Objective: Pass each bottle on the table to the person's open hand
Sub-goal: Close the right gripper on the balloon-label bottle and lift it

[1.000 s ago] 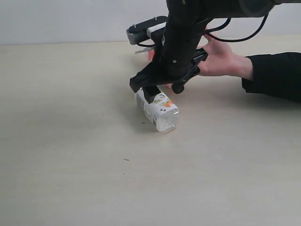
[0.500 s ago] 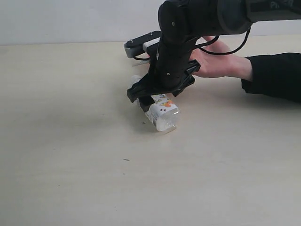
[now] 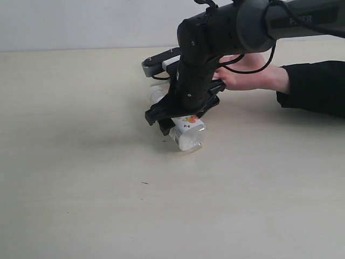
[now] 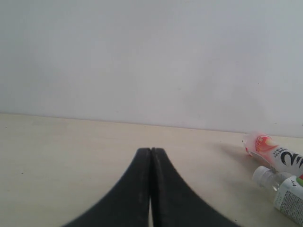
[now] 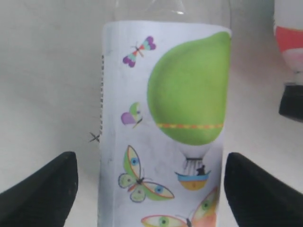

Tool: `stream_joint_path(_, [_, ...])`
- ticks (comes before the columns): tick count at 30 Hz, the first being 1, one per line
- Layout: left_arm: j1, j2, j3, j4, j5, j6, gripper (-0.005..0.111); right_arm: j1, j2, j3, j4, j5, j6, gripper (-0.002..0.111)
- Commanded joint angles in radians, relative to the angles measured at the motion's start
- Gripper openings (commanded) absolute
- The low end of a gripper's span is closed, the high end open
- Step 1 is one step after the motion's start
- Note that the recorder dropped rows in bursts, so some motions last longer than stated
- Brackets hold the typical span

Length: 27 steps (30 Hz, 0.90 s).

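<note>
A clear bottle with a balloon-picture label lies on its side on the pale table. My right gripper is down over it, open, one finger on each side of the label; the fingers stand apart from it. The clear bottle's neck pokes out behind the arm. The person's open hand, with a black sleeve, rests on the table just past the arm. My left gripper is shut and empty; past it lie a pink-red bottle and the clear one.
The right arm's black links and grey wrist block hide part of the hand and the bottles behind. A pale wall runs along the table's far edge. The person's sleeved forearm lies at the right.
My right arm has come down and shifted slightly left, so its open fingers now straddle the lying bottle. The bottle and the hand have stayed put.
</note>
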Motion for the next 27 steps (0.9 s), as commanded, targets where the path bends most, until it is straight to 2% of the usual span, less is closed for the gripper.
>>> stream_joint_path(1, [-0.007,-0.006,0.0,-0.003,0.001,0.002,0.0,0.001,0.018,-0.006,0.01,-0.005,0.002,0.078])
stream_joint_path(3, [-0.007,-0.006,0.0,-0.003,0.001,0.002,0.0,0.001,0.025,-0.006,0.018,0.002,0.002,0.075])
stream_joint_path(6, [-0.007,-0.006,0.0,-0.003,0.001,0.002,0.0,0.001,0.034,-0.006,0.025,0.004,0.002,0.063])
stream_joint_path(8, [-0.007,-0.006,0.0,-0.003,0.001,0.002,0.0,0.001,0.034,-0.006,0.025,0.01,0.002,0.052])
stream_joint_path(15, [-0.007,-0.006,0.0,-0.003,0.001,0.002,0.0,0.001,-0.015,-0.006,0.053,0.05,-0.017,0.003])
stream_joint_path(16, [-0.007,-0.006,0.0,-0.003,0.001,0.002,0.0,0.001,-0.032,-0.006,0.066,0.054,-0.026,0.0])
stream_joint_path(27, [-0.007,-0.006,0.0,-0.003,0.001,0.002,0.0,0.001,-0.315,-0.006,0.123,0.178,-0.084,0.0])
